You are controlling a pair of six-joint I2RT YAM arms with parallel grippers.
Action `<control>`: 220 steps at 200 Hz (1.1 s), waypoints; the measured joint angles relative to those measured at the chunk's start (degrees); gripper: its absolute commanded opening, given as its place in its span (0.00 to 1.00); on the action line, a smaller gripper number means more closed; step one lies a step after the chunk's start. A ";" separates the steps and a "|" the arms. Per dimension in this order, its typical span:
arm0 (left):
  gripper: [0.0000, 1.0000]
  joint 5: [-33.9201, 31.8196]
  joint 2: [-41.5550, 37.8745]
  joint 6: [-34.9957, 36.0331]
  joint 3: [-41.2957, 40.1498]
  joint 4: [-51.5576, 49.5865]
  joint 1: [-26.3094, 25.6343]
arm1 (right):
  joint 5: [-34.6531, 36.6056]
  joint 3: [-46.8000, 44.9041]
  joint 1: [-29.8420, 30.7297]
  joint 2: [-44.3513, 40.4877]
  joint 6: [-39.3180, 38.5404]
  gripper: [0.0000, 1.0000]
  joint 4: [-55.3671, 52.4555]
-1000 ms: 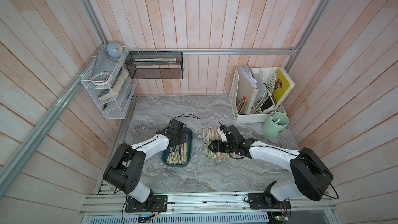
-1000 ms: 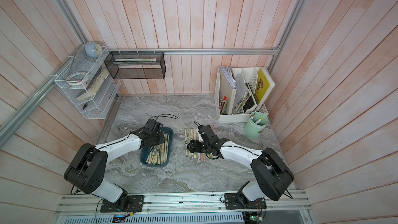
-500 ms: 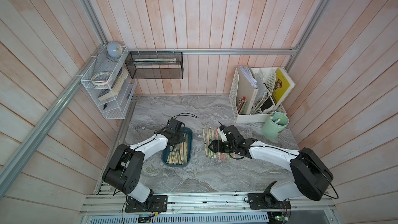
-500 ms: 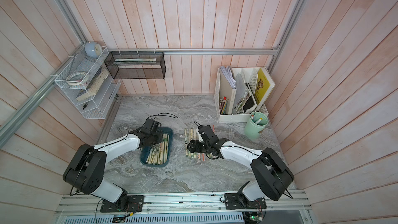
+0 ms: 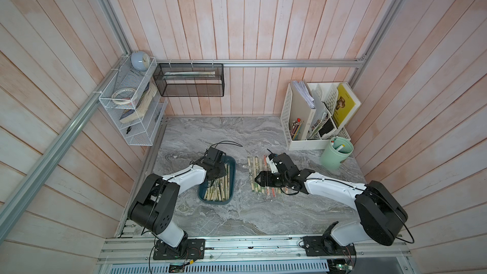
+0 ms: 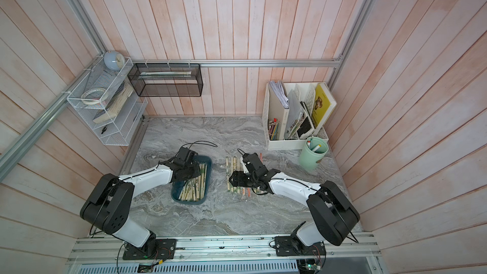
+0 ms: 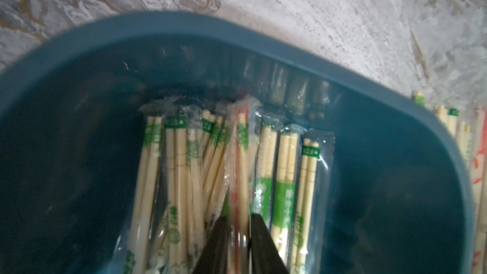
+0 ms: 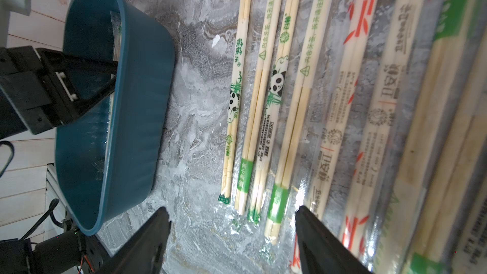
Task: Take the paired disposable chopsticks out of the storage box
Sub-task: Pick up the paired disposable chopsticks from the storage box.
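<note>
Both top views: left claw [image 5: 218,174] down in the storage box [image 5: 214,201], among paired disposable chopsticks [image 5: 220,192]; right claw [image 5: 257,180] above a further row [image 5: 251,170] laid on the counter [image 5: 237,220] beside it.
Left wrist: fingers [image 7: 261,235] flanking one red-striped pair [image 7: 240,159], clamped or loose cannot tell.
Right wrist: right claw spread wide, holding nothing.

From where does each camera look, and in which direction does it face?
Top views: high over the front, facing down on the table; left arm and right arm show whole.
Left wrist: above the storage box, facing its chopstick pairs; left claw tips show.
Right wrist: low over the table, facing laid-out pairs; open right claw tips show.
Shared: all views show the storage box.
</note>
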 measured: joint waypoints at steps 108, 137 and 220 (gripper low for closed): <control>0.03 0.39 -1.14 -0.61 -0.70 -0.26 0.04 | 0.00 0.00 0.00 0.00 -0.02 0.78 0.00; 0.03 0.17 -3.26 -0.55 -0.31 -1.88 0.20 | 0.00 0.00 0.00 0.00 -0.02 0.77 0.00; 0.01 0.68 -7.89 1.14 4.96 -4.74 1.68 | 0.04 0.02 -0.02 0.00 -0.87 0.78 -0.20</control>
